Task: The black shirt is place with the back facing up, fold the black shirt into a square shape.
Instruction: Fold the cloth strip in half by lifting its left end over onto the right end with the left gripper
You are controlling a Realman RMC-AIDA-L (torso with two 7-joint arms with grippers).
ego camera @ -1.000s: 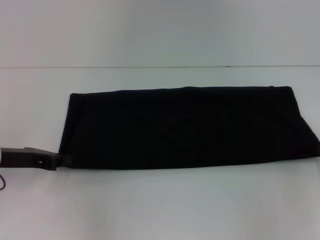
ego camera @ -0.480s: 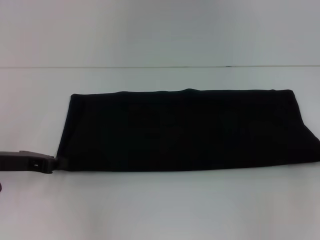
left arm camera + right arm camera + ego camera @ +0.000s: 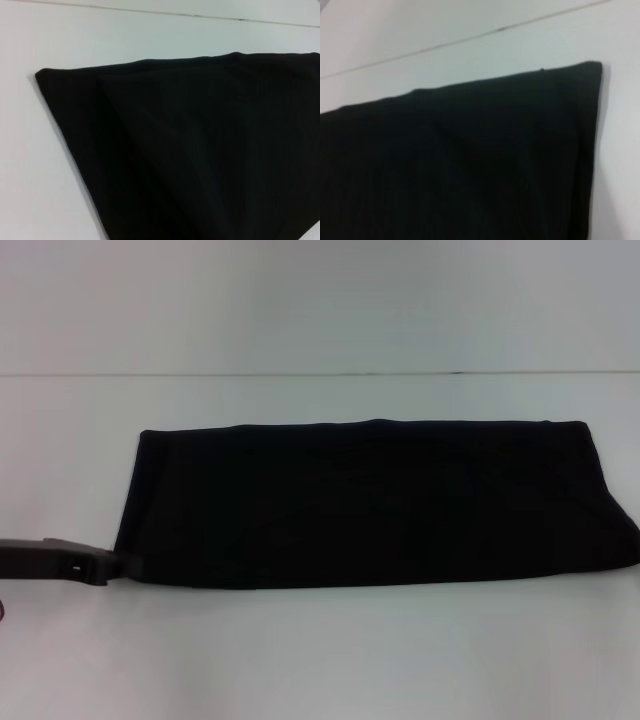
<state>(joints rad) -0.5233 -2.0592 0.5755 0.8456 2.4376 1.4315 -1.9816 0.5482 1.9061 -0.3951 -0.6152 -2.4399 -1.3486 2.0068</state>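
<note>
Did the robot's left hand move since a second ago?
Yes, a little. In the head view the left gripper sits slightly lower in the picture, nearer the robot, still at the shirt's near-left corner; the table's far edge hasn't shifted.

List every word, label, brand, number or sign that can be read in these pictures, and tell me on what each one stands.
There are none to read.
The large plain matte black cloth shirt, folded into a long band on the white table, shows no print or tag.
The dark left hand at its near left corner shows no lettering.
</note>
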